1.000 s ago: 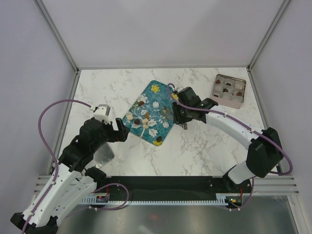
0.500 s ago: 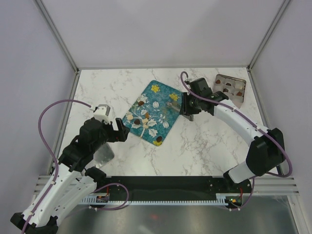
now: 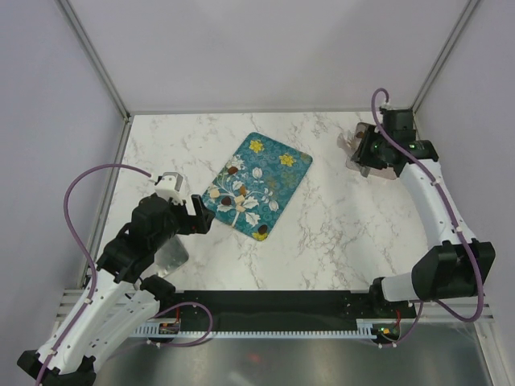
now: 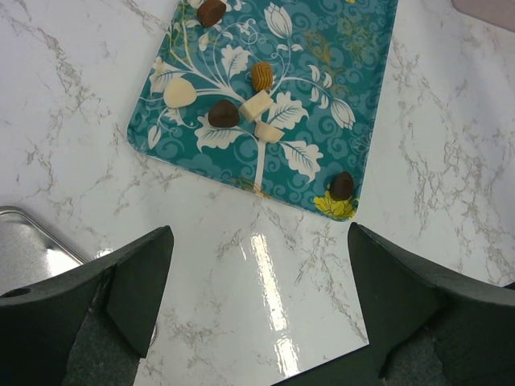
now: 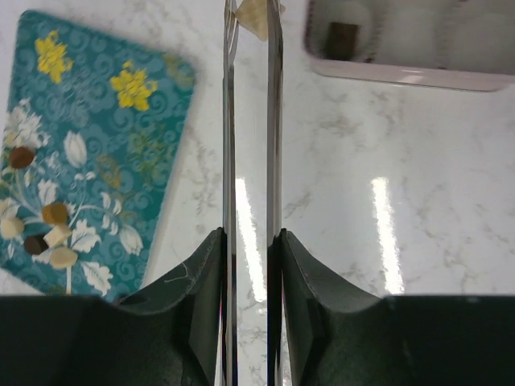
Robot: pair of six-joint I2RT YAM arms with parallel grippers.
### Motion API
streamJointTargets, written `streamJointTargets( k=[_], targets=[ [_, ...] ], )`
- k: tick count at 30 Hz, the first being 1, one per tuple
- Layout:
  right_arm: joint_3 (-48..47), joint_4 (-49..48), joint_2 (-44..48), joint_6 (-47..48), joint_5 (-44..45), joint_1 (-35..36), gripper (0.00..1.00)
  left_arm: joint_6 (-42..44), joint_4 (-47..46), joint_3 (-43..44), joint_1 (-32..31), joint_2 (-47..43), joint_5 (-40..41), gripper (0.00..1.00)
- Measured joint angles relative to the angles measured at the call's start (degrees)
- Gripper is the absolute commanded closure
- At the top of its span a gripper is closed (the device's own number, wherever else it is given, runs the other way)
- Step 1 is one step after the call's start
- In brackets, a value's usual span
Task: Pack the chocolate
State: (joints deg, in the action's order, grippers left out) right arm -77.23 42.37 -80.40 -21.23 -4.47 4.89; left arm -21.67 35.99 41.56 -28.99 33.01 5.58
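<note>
Holding one pale tan chocolate (image 5: 256,18) at the very tips, the right gripper (image 3: 364,153) hangs at the far right of the surface (image 3: 322,233); jaws clamped narrow on the piece, only a thin bite showing; the pink box (image 5: 402,76) sits just right of the tips in the wrist view, so the piece looks beside the near wall, not yet over a cell.

Box cells blurred; one holds a dark piece, the rest I cannot read; pick an empty cell before lowering.

Advice for the drop: shift right and farther until the tips are square over a free cell; come down low inside the walls; part the jaws only a little, since a small candy on a shallow pinch may stick to one side or bounce out; lift straight up.

Other chocolates (image 4: 224,114) lie on the teal tray (image 4: 354,72) mid-surface, clustered toward its near-left end, one dark piece at the near corner.

Left gripper (image 4: 259,277) hovers just near of the tray, jaws wide apart, holding nothing.
</note>
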Motion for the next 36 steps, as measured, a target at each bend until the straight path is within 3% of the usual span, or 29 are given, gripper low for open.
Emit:
streamJointTargets(
  k=[9, 36],
  targets=[
    [-0.7, 4.7, 0.1, -1.0, 6.4, -11.2, 0.61, 0.0, -0.2, 0.0, 0.0, 0.4, -1.0, 0.03],
    [-1.0, 4.5, -6.0, -0.5, 11.0, -15.1, 0.58, 0.1, -0.2, 0.0, 0.0, 0.7, -1.2, 0.03]
  ],
)
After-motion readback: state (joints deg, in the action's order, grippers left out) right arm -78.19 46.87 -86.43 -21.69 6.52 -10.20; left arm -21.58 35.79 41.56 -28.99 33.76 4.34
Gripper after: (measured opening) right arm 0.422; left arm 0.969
